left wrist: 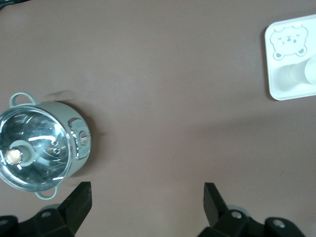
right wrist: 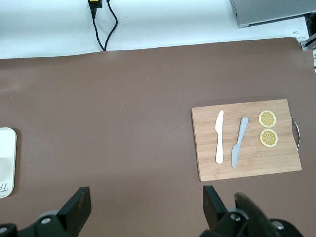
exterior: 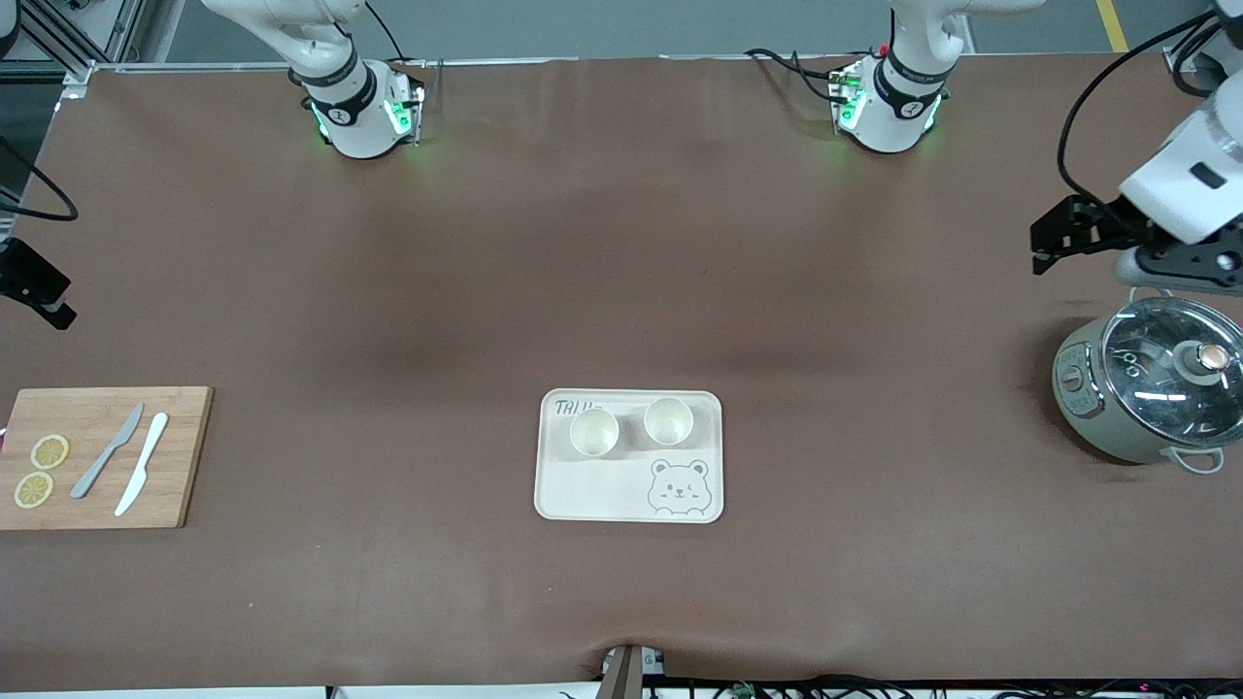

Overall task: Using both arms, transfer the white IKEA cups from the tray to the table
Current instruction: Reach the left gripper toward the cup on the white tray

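Two white IKEA cups (exterior: pixel 593 431) (exterior: pixel 668 420) stand upright side by side on the cream bear-printed tray (exterior: pixel 602 490), in the half nearer the robots' bases. In the left wrist view the tray (left wrist: pixel 277 74) shows at the frame edge with one cup (left wrist: pixel 306 74) partly in view. My left gripper (exterior: pixel 1044 250) is open and empty over bare table at the left arm's end; its wrist view (left wrist: pixel 146 200) shows nothing between the fingers. My right gripper (exterior: pixel 44 296) is open and empty over bare table at the right arm's end, as its wrist view (right wrist: pixel 145 202) shows.
A grey-green pot with a glass lid (exterior: pixel 1146 388) stands at the left arm's end, beside the left gripper. A wooden cutting board (exterior: pixel 97 456) with two knives and two lemon slices lies at the right arm's end. A tray edge (right wrist: pixel 6 163) shows in the right wrist view.
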{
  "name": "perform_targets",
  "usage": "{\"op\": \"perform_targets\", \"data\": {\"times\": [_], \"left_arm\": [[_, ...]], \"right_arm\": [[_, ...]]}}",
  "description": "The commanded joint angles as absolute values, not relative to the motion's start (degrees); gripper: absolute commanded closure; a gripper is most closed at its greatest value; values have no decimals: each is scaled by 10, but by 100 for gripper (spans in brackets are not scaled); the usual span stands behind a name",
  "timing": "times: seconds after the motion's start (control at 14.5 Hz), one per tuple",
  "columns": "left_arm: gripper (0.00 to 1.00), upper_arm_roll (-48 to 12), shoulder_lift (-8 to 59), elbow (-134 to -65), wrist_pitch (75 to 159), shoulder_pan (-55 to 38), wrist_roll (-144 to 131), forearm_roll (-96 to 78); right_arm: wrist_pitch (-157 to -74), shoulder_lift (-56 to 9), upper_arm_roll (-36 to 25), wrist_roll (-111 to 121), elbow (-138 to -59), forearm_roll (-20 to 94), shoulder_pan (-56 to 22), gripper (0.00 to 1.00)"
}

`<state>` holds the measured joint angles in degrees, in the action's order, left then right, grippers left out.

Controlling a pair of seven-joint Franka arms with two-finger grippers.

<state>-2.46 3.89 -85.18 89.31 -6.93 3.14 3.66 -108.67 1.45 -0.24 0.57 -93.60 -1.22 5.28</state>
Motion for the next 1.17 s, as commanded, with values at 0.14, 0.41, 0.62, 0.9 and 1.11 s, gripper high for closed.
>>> {"op": "perform_targets", "data": {"times": [0.14, 0.41, 0.62, 0.9, 1.11], "left_arm": [[0, -32, 67, -858, 896, -76, 22, -26], [0, -32, 94, -853, 928, -106, 11, 11], [0, -33, 127, -853, 996, -127, -83, 5], [0, -33, 195, -852, 1082, -167, -150, 7], [0, -34, 265, -851, 1148, -185, -198, -7]], "right_arm": [[-1085, 9, 0, 9, -924, -11, 54, 0], [-1085, 9, 0, 9, -924, -11, 54, 0], [-1085, 9, 0, 9, -924, -11, 54, 0], [-1085, 9, 0, 4, -924, -11, 54, 0], [-1085, 9, 0, 4, -924, -11, 54, 0]]}}
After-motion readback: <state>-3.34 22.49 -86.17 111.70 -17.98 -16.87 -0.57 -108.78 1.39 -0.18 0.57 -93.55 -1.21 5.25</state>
